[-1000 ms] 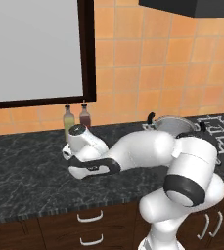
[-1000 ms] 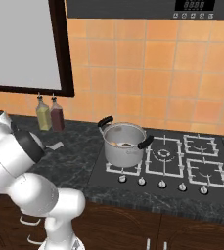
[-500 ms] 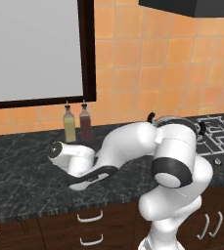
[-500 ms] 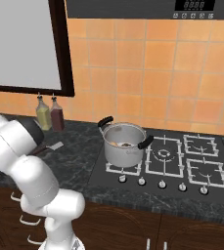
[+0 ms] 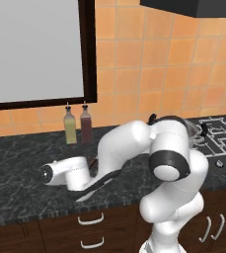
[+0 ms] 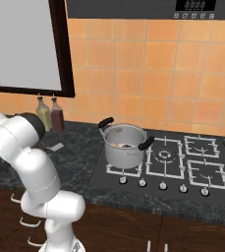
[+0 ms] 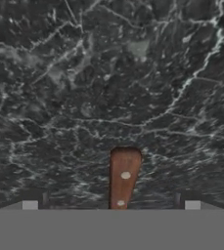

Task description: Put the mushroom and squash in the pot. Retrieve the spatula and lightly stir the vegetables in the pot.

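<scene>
The dark marbled worktop [image 5: 16, 197] runs across the lower half of the left base view and carries everything here. On its right end in the right base view sits the gas hob [image 6: 182, 165] with light grey grates and a row of knobs along its front edge.

The steel pot [image 6: 125, 145] stands on the hob's near left burner, just right of centre in that view, upright, its two black handles pointing up-left and right. Inside it lie some small pieces, one tan and one darker, too small to tell apart with certainty.

The white arm bends down to the left side of the worktop; in the left base view its wrist hangs low over the dark stone at left of centre.

Two bottles stand side by side against the tiled wall below the dark-framed window: an oil bottle [image 5: 70, 126] with yellowish contents and, just to its right, a dark red bottle [image 5: 86, 123].

In the hand view the spatula [image 7: 123, 178] lies flat on the worktop, its reddish-brown wooden handle with two pale rivets reaching up from the bottom centre. In the right base view its grey blade shows on the worktop left of the pot, beside the arm.

The hand [image 7: 111, 205] hovers over that handle with its two tips spread as wide as they go, one on either side, gripping nothing.
</scene>
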Available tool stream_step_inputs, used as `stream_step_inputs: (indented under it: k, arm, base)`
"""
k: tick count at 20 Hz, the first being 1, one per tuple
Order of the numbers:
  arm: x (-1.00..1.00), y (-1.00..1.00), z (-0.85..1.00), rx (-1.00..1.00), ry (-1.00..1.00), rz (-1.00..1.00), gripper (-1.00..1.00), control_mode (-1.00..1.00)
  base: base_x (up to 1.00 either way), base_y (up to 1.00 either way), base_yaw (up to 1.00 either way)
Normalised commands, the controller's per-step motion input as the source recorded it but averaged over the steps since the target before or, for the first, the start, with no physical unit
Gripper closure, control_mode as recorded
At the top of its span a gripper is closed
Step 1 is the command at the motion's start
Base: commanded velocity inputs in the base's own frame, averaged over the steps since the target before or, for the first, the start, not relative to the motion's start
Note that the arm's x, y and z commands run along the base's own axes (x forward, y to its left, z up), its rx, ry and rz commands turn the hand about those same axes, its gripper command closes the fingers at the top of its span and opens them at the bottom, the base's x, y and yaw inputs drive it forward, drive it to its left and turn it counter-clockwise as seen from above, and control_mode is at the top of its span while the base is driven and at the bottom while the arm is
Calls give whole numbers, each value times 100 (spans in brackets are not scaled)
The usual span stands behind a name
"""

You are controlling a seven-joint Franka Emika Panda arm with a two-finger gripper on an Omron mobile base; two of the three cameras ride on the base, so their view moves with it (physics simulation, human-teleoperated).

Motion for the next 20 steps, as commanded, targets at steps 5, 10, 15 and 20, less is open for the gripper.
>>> stream_step_inputs:
  k: [5, 10, 15, 20]
  arm:
    - [18, -7, -12, 7, -14, 6, -100, -100]
    - [32, 0, -9, 9, -2, 6, -100, -100]
    - [25, -1, -12, 4, 0, 1, -100, -100]
    - [28, 0, -27, 0, 2, 0, -100, -100]
  base:
    - [0, 0, 0]
    - [0, 0, 0]
    - [0, 0, 0]
    - [0, 0, 0]
